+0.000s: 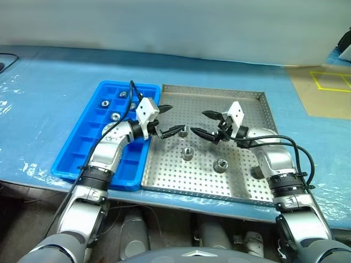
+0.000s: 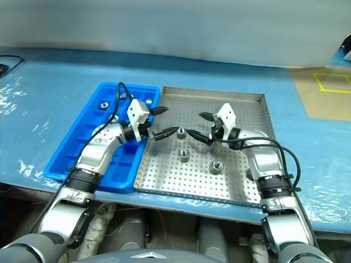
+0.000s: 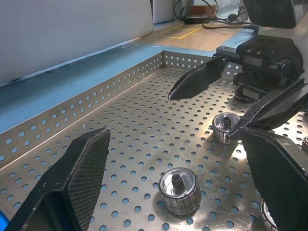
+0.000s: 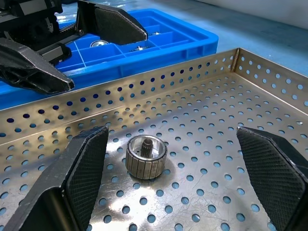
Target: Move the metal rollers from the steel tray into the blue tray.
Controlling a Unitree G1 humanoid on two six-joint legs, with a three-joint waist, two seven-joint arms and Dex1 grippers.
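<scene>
Metal rollers (image 1: 187, 154): three lie loose on the steel tray (image 1: 241, 189), one near its left-centre between the two grippers, one just below it, one toward the middle (image 1: 220, 164); a fourth may sit behind the right forearm, cannot tell; several more already rest in far compartments of the blue tray (image 1: 71, 161), which lies touching the steel tray's left side.

Risk, as judged: the two grippers face each other closely over the same roller; if both close in, fingertips could collide; a short round roller could also roll or squirt sideways on the perforated base if pinched off-centre.

Appearance: short silvery cylinders, ribbed sides, splined centre hole, standing on end.

Left gripper (image 1: 166, 120): fingers wide apart, nothing held; right gripper (image 1: 205, 124): fingers likewise spread, empty.
</scene>
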